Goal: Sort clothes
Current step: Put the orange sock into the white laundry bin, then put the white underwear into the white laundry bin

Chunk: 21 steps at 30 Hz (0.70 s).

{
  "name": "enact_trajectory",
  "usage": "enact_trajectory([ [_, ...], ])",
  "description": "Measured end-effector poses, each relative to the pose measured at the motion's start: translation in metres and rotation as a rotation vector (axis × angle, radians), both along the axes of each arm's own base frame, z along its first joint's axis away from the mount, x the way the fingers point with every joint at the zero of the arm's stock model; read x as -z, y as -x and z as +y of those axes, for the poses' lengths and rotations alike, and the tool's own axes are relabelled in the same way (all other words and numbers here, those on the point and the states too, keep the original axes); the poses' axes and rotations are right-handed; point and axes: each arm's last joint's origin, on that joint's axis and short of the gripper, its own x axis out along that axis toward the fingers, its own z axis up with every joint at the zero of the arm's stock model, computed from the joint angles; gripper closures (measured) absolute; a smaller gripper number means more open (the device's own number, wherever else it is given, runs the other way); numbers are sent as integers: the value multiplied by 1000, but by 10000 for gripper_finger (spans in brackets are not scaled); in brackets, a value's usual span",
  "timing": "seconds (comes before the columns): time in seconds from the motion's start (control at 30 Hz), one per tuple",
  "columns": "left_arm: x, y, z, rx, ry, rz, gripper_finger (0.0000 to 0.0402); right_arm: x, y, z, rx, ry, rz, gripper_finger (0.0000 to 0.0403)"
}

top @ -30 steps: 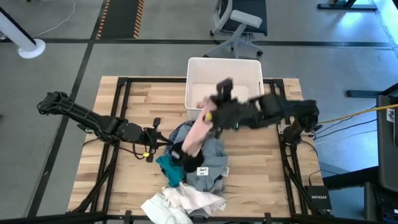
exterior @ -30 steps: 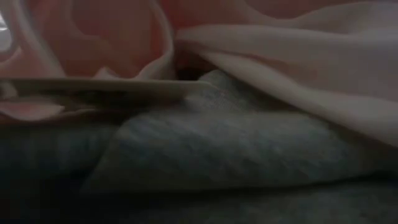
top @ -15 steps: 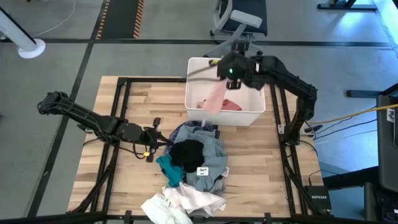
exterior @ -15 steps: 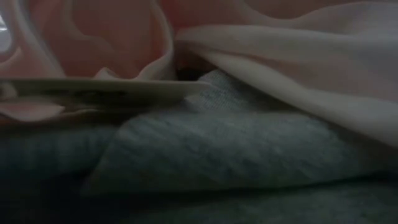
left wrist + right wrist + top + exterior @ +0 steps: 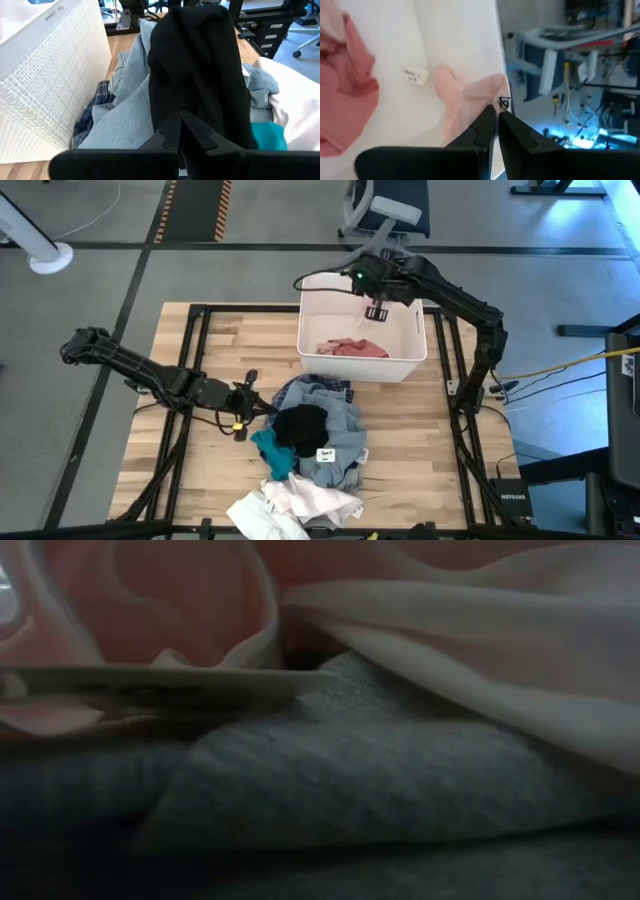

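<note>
The clothes lie heaped on the wooden table: a black garment (image 5: 300,425) on top of a light blue-grey one (image 5: 338,420), dark plaid (image 5: 300,388), teal (image 5: 271,450) and white (image 5: 295,502). My left gripper (image 5: 263,409) is shut at the heap's left side, its tips just before the black garment (image 5: 200,75). My right gripper (image 5: 376,308) hovers over the white bin (image 5: 310,330), shut on a pale pink garment (image 5: 462,102). A darker pink garment (image 5: 352,348) lies on the bin's floor. My left gripper's shut fingertips (image 5: 175,131) stand right at the black garment; whether they touch it, I cannot tell. My right gripper pinches the pale pink garment at an edge beside a small printed tag (image 5: 492,97), between its two fingers. The fingers slant down into the bin. The cloth hangs slack below them along the bin's inner wall.
Cloth lies right against the low camera: pale pink fabric (image 5: 450,630) over grey fabric (image 5: 380,780), which blocks that view. Bare tabletop (image 5: 215,480) lies to the heap's left. An office chair (image 5: 385,215) stands beyond the table's far edge.
My right gripper has swung from above the heap toward the table's far edge, over the bin, turning as it went. The pale pink garment went with it, lifted clear of the heap, and now hangs inside the bin.
</note>
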Motion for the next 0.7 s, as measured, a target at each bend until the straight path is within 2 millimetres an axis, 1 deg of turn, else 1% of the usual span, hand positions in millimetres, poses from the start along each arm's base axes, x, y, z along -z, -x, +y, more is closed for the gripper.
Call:
enact_trajectory([
  [0.1, 0, 0, 0, 5, -9, -5, 402, 16, 0, -2, 2, -42, 49, 369],
  [0.17, -1, 0, 0, 5, -8, -9, 402, 20, -1, -2, -1, -60, 57, 362],
  [0.23, -1, 0, 0, 5, -9, -8, 402, 21, -1, -1, -7, -74, 51, 345],
  [0.33, -1, 0, 0, 6, -11, -10, 402, 20, -2, 0, -11, -99, 31, 304],
  [0.47, -1, 0, 0, 3, -3, -10, 402, 12, -1, 1, -19, -105, 3, 239],
  [0.57, -1, 0, 0, 3, 0, -9, 402, 1, 3, 3, -23, -102, -11, 198],
  [0.7, -1, 0, 0, 5, -8, -8, 402, -16, 7, 14, -83, -193, -71, 166],
])
